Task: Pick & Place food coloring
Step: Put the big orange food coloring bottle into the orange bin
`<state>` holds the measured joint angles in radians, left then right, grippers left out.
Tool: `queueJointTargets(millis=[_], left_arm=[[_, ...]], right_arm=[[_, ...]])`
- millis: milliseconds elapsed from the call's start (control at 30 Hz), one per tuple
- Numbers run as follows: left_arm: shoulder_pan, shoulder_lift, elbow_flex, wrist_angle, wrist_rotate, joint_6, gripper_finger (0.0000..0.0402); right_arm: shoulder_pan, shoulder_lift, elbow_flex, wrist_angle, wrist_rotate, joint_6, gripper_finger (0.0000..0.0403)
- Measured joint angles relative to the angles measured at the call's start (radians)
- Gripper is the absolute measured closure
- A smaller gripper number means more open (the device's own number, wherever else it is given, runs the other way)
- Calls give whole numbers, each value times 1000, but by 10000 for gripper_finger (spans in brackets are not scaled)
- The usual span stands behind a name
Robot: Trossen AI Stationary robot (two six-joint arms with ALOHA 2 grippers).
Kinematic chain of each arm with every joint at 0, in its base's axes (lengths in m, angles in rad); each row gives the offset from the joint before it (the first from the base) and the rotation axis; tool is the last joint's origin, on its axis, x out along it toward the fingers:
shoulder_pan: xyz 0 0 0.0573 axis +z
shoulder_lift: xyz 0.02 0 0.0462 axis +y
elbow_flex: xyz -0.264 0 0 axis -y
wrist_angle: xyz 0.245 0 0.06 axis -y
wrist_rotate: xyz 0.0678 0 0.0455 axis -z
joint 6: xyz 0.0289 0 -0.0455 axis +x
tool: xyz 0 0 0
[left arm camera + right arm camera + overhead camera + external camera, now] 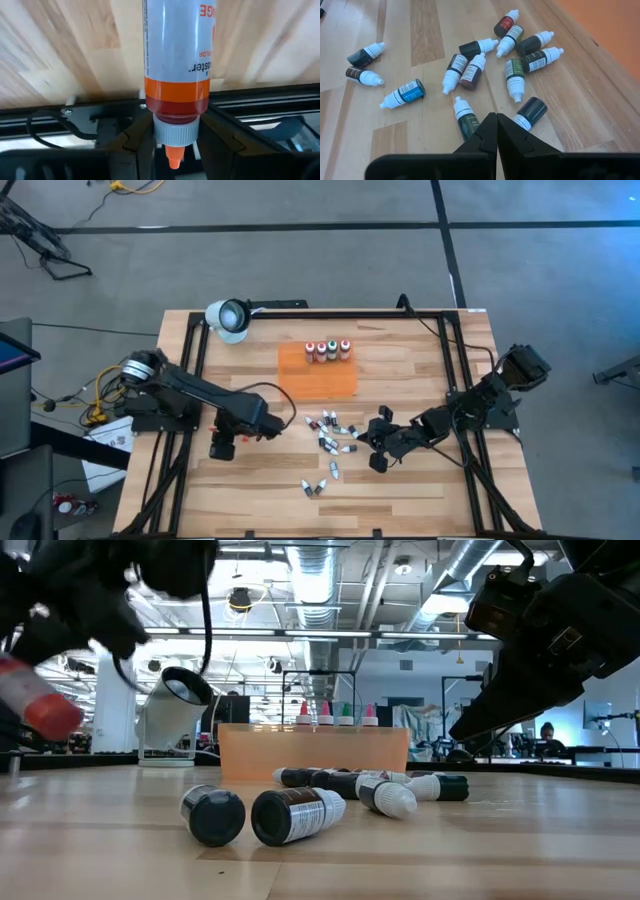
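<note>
Left claw [172, 137] clamped on the capped neck of an orange-labelled bottle [177, 55] — held clear above the worktop [250, 490], left of the scattered vials [335, 435]. Right claw [496, 131] pressed shut, empty, hovering just beside those vials. Four bottles [328, 349] upright on the orange tray [318, 376].

Left end effector [172, 137] grips orange-capped bottle [177, 65] above wooden table [65, 45].
</note>
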<state>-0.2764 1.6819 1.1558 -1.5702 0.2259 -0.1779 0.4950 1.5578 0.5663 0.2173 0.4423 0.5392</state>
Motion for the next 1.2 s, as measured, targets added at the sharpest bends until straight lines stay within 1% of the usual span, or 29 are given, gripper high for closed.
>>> queueJointTargets(millis=[100, 267, 367, 433, 633, 733, 833, 1200], left_arm=[[-11, -95, 19, 0, -6, -46, 278], [-30, -242, 32, -2, -72, -180, 278], [-52, -291, 32, -2, -61, -254, 278], [-67, -296, 32, -4, -38, -294, 278], [-96, -220, -7, 3, 80, -323, 278], [-98, -171, -50, -5, 154, -302, 278], [-98, -126, -86, 1, 205, -269, 278], [-92, 67, -167, 1, 254, -128, 278]], right_arm=[[0, 0, 0, 0, 0, 0, 402], [0, 0, 0, 1, 0, 1, 402], [0, 0, 0, 2, 1, 1, 402], [0, 0, 0, 2, 1, 1, 402], [0, 0, 0, 7, 1, 1, 402], [0, 0, 0, 8, 1, 1, 402], [0, 0, 0, 8, 1, 1, 402], [0, 0, 0, 8, 0, 1, 402]])
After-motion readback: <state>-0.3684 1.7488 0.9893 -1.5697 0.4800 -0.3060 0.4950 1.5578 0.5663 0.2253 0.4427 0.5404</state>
